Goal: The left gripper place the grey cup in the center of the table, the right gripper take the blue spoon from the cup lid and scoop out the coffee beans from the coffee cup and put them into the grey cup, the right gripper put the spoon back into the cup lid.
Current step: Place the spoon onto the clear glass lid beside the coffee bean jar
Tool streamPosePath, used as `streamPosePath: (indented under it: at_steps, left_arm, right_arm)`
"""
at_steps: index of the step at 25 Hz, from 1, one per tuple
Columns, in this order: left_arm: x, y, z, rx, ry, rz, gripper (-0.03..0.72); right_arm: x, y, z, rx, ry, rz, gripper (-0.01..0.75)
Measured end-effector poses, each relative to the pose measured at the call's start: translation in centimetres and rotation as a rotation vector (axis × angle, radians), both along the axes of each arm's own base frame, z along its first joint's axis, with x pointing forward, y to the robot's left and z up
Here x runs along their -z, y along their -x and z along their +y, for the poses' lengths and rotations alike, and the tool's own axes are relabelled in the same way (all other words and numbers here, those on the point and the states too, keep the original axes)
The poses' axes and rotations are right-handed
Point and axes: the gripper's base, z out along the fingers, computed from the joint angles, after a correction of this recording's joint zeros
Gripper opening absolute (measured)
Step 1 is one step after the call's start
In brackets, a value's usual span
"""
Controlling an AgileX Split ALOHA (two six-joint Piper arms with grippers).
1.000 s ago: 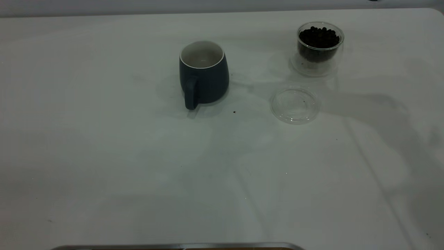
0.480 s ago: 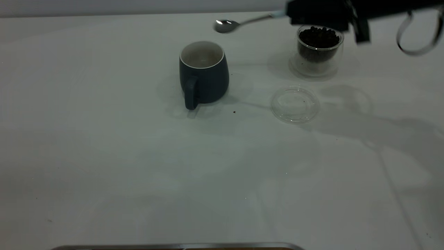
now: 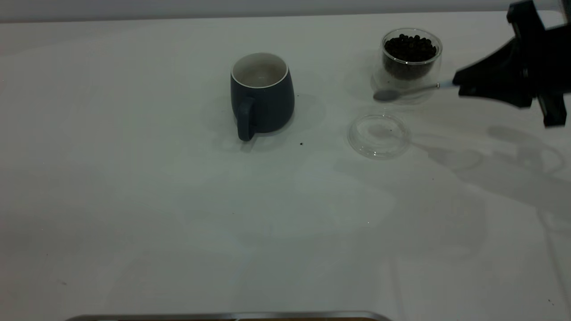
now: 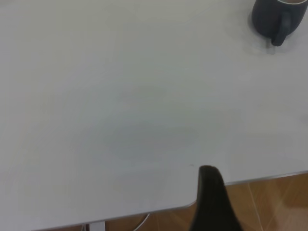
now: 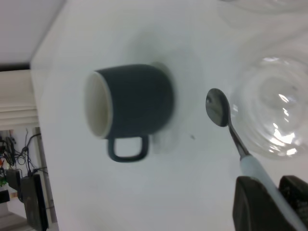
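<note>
The grey cup (image 3: pixel 262 96) stands upright near the table's middle, handle toward the front; it also shows in the right wrist view (image 5: pixel 130 106) and the left wrist view (image 4: pixel 279 19). The coffee cup (image 3: pixel 411 58), full of coffee beans (image 3: pixel 409 47), stands at the back right. The cup lid (image 3: pixel 379 135) lies flat in front of it, with nothing on it. My right gripper (image 3: pixel 459 84) is shut on the pale handle of the blue spoon (image 3: pixel 401 92) and holds it in the air in front of the coffee cup. The spoon's bowl (image 5: pixel 217 107) looks empty. Of my left gripper only one finger (image 4: pixel 211 192) shows, over the table's near edge.
The white table (image 3: pixel 178 214) has a few dark specks, one (image 3: pixel 301 144) between the grey cup and the lid. A metal edge (image 3: pixel 223 316) runs along the front. Wooden floor (image 4: pixel 269 202) shows past the table's edge.
The right gripper came into view holding the spoon high behind the grey cup, then moved right and down. The spoon now hangs low in front of the coffee cup.
</note>
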Motion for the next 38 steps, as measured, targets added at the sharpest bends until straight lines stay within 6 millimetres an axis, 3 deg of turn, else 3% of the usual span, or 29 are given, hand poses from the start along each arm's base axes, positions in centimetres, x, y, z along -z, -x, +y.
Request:
streamPosePath:
  at_steps: [8, 17, 26, 30, 38]
  left_arm:
    - [0.0, 0.0, 0.0, 0.000, 0.000, 0.000, 0.555]
    - [0.0, 0.0, 0.0, -0.001, 0.001, 0.000, 0.555]
    - [0.0, 0.0, 0.0, -0.001, 0.001, 0.000, 0.555]
    - [0.0, 0.0, 0.0, -0.001, 0.001, 0.000, 0.555]
    - [0.0, 0.0, 0.0, -0.001, 0.001, 0.000, 0.555]
  right_arm:
    - [4.6, -0.4, 0.0, -0.048, 0.007, 0.042, 0.103]
    - [5.7, -1.9, -0.1, -0.083, 0.002, -0.017, 0.103]
    - [6.1, -2.1, 0.0, -0.112, -0.008, -0.051, 0.116]
    - [6.1, -2.1, 0.4, -0.130, -0.013, -0.066, 0.195]
    - [6.0, -2.1, 0.5, -0.132, -0.021, -0.069, 0.494]
